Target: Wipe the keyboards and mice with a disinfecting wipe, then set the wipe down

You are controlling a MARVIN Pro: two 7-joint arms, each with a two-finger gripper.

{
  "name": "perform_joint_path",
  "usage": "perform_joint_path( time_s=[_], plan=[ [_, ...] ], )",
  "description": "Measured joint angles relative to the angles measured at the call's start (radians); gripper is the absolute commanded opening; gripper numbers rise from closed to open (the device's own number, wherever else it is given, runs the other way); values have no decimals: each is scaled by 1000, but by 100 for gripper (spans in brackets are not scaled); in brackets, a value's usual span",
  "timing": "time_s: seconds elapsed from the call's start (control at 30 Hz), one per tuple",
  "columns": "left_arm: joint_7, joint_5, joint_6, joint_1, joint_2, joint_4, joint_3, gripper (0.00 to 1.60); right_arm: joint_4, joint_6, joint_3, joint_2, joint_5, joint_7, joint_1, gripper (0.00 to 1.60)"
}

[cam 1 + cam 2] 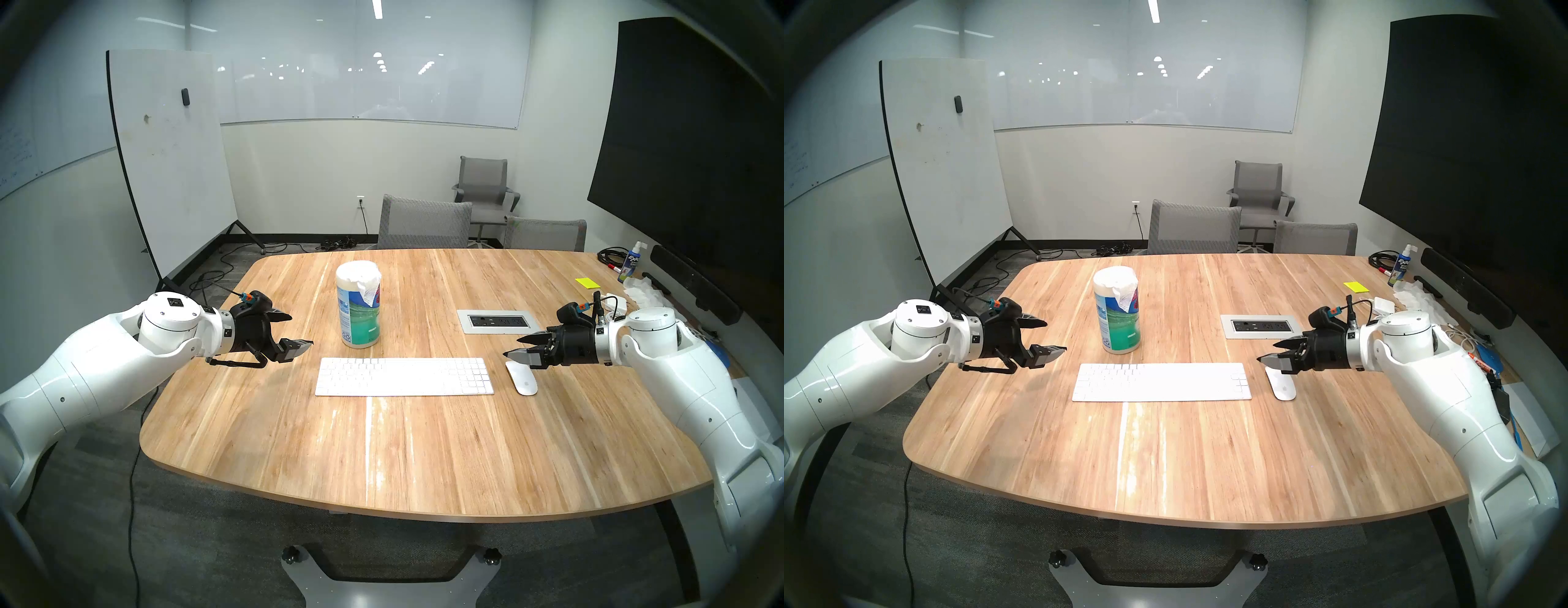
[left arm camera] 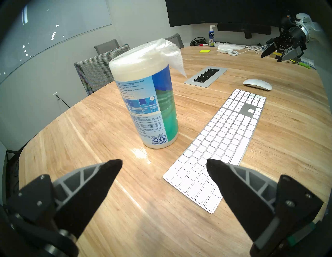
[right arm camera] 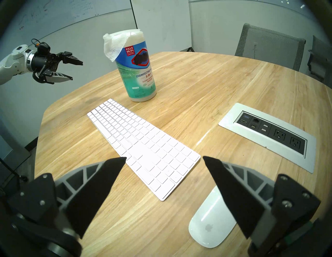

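in the head view the wipes canister (image 1: 358,305) stands at the middle of the frame on the wooden table (image 1: 424,467), with one wipe (image 1: 368,288) pulled out of its top and hanging over the right side. the left gripper (image 1: 299,329) hangs at the left of the frame, fingers apart and holding nothing, and i judge it is the nearer one to the wipe. the right gripper (image 1: 515,347) is at the right, also spread and empty, above the far end of the mouse (image 1: 522,378). the keyboard (image 1: 404,376) lies below the canister, its long axis left to right.

the second head view shows the same: canister behind the keyboard, mouse to the right of the keyboard.

in the left wrist view the canister fills the upper middle and the wipe points to the upper right, away from my fingers (image 2: 107,172); the keyboard runs diagonally to the upper right.

in the right wrist view the mouse is at lower right, partly under one finger (image 3: 222,177); the canister is at upper middle, well apart. inside the canister i cannot see.
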Motion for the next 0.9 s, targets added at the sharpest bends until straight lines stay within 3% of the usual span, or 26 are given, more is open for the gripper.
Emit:
perform_joint_path(
  time_s=[0.9],
  plan=[
    [2, -3, 0, 0, 2, 0, 4, 160, 0, 0, 0, 0, -1, 0, -1, 160]
  ],
)
